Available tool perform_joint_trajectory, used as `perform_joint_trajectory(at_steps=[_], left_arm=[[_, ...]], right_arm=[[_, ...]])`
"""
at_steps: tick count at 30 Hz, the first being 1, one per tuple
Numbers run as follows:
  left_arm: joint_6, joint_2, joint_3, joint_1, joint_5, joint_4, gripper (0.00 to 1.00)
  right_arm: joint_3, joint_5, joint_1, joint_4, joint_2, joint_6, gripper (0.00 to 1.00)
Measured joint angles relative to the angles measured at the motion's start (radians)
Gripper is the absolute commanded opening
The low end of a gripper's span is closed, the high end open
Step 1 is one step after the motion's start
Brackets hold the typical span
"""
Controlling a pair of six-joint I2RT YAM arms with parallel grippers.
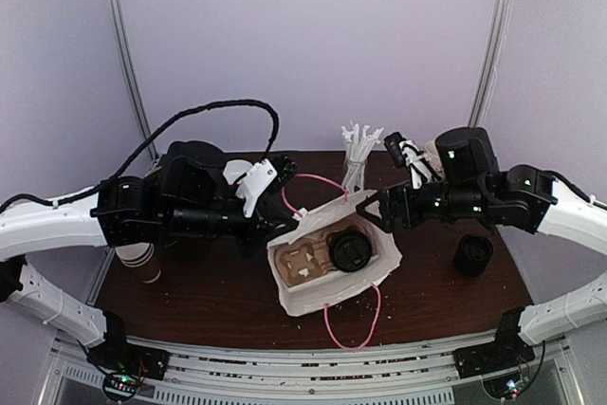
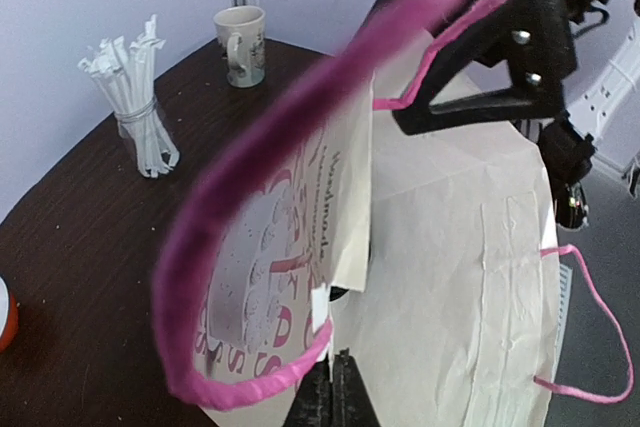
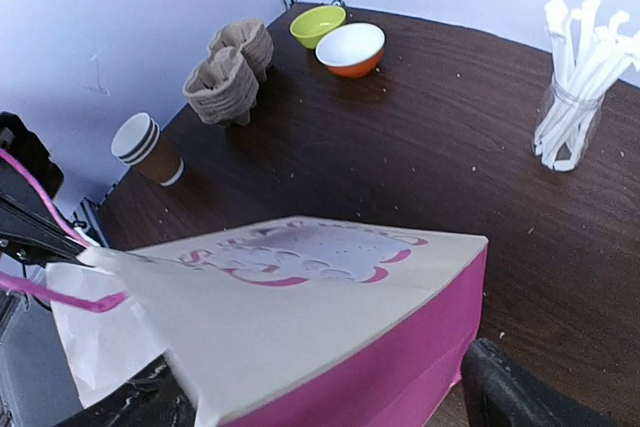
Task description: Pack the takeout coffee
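The takeout coffee (image 1: 349, 251), a cup under a black lid, stands in a brown cardboard carrier (image 1: 302, 266) inside an open white paper bag (image 1: 313, 303) with pink handles. My left gripper (image 1: 277, 230) is shut on the bag's left rim; in the left wrist view the closed jaws (image 2: 340, 384) pinch the paper edge by the pink handle (image 2: 240, 177). My right gripper (image 1: 374, 210) is at the bag's far right corner. In the right wrist view its fingers (image 3: 520, 392) stand wide apart with the bag (image 3: 300, 307) between them. The cup is hidden in both wrist views.
A stack of lidless cups (image 1: 142, 261) stands at the left and a black lid stack (image 1: 472, 255) at the right. A glass of wrapped straws (image 1: 356, 154) and a mug (image 2: 240, 42) are at the back. Two bowls (image 3: 348, 47) and folded carriers (image 3: 230, 77) lie on the far left side.
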Motion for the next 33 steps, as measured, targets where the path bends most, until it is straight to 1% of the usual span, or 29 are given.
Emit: perform_joint_trajectory(at_steps=[2,5,10,12,16,21,25,28,33], left_arm=[[-0.057,0.006,0.021,0.036,-0.002,-0.007,0.00],[-0.140,0.011,0.056,0.091,-0.001,-0.026,0.00],[-0.273,0.011,0.092,0.199,0.025,-0.076,0.00],[-0.323,0.011,0.090,0.241,0.044,-0.095,0.00],[-0.403,0.011,0.081,0.285,0.082,-0.126,0.00],[-0.493,-0.009,0.048,0.321,0.122,-0.156,0.00],[-0.570,-0.064,-0.002,0.380,0.176,-0.139,0.00],[-0.639,-0.094,-0.044,0.412,0.218,-0.099,0.00],[-0.739,-0.097,-0.082,0.416,0.291,0.000,0.00]], right_arm=[[0.072,0.006,0.000,-0.002,0.047,0.003,1.00],[0.167,0.004,-0.002,-0.029,0.108,0.003,1.00],[0.274,-0.001,-0.016,-0.091,0.144,0.001,1.00],[0.314,-0.002,-0.035,-0.108,0.144,0.000,1.00],[0.387,0.009,-0.113,-0.096,0.138,0.007,1.00],[0.402,0.079,-0.217,-0.037,0.139,0.057,0.95],[0.399,0.116,-0.290,0.014,0.198,0.093,0.92],[0.370,0.121,-0.325,0.061,0.248,0.107,0.91],[0.302,0.121,-0.346,0.104,0.303,0.118,0.91]])
